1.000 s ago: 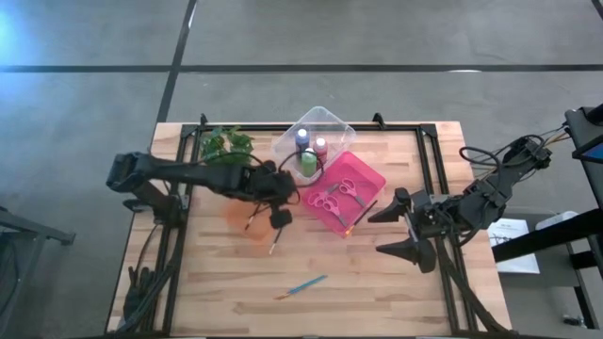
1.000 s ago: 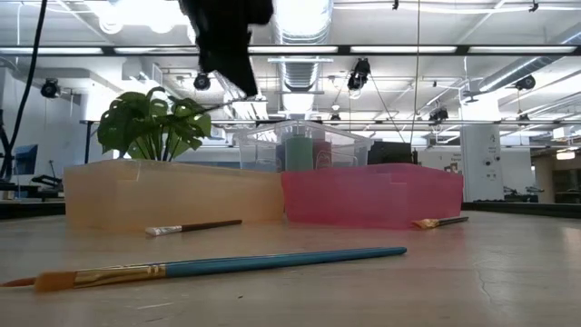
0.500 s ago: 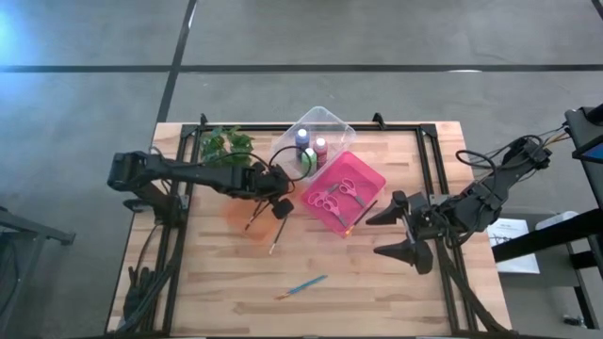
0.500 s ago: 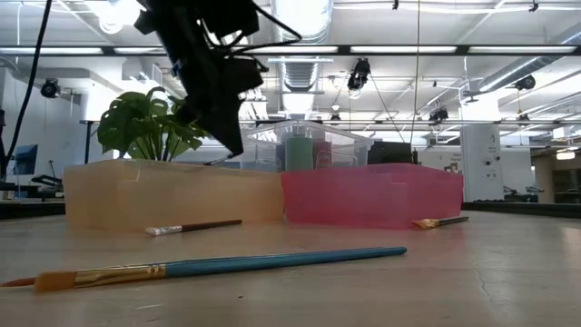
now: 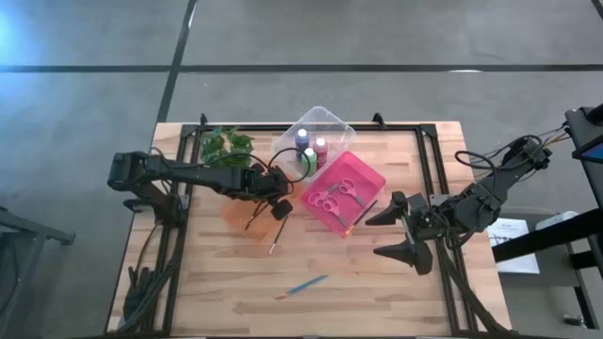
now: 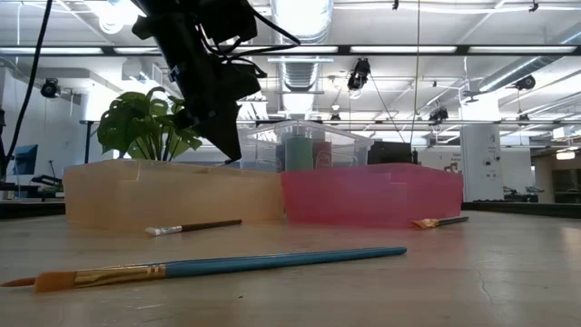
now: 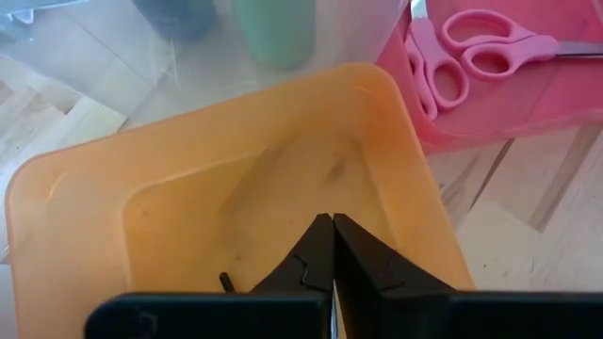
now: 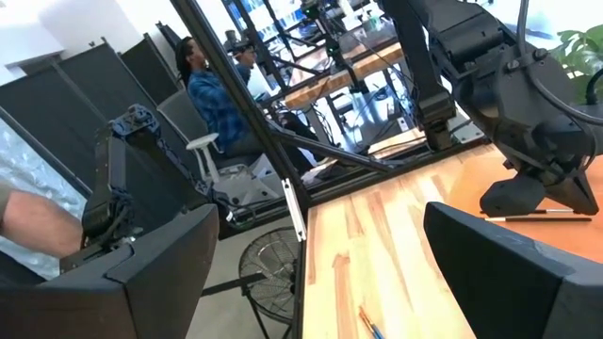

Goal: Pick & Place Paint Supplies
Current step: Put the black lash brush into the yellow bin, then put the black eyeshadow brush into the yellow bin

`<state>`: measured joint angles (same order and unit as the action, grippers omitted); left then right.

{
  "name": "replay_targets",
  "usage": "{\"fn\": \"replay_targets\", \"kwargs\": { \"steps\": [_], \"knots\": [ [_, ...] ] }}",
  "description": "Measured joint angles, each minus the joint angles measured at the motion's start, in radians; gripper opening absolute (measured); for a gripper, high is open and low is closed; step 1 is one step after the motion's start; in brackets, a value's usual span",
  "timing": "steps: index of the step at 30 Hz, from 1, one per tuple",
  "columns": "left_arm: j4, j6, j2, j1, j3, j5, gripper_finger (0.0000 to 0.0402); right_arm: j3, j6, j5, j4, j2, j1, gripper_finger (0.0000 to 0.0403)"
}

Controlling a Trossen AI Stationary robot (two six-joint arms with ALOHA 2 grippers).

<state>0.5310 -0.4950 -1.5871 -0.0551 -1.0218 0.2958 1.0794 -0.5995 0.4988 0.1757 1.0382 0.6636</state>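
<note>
My left gripper (image 5: 281,213) (image 7: 332,221) is shut and points down into the orange tray (image 5: 234,215), its tips about level with the rim (image 6: 172,165). A thin paintbrush shows between its fingers, its end (image 7: 226,281) showing past them. More brushes lie on the table: a dark one (image 5: 275,243), a blue one (image 5: 303,284) and one by the pink tray (image 5: 364,211). Pink scissors (image 5: 337,194) lie in the pink tray. Paint bottles (image 5: 309,162) stand in the clear tub. My right gripper (image 5: 388,232) waits open at the right.
The clear tub (image 5: 330,120) stands at the far middle and the pink tray (image 5: 375,173) to its right, both close to the orange tray. A leafy plant (image 5: 226,144) sits at the far left. Bare wood lies along the near half around the blue brush.
My left gripper has come down from well above the orange tray to about its rim, rolling a little at the wrist and staying shut. Most of the drop came early; it has barely moved since. The brush between its fingers has come down with it.
</note>
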Motion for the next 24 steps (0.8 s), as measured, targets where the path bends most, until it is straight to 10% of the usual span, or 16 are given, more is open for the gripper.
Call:
{"fn": "replay_targets", "kwargs": {
  "steps": [24],
  "knots": [
    [-0.010,0.121,0.016,0.002,-0.026,-0.023,0.0120,0.000,-0.003,-0.005,-0.003,0.000,0.000,0.0370]
  ]
}}
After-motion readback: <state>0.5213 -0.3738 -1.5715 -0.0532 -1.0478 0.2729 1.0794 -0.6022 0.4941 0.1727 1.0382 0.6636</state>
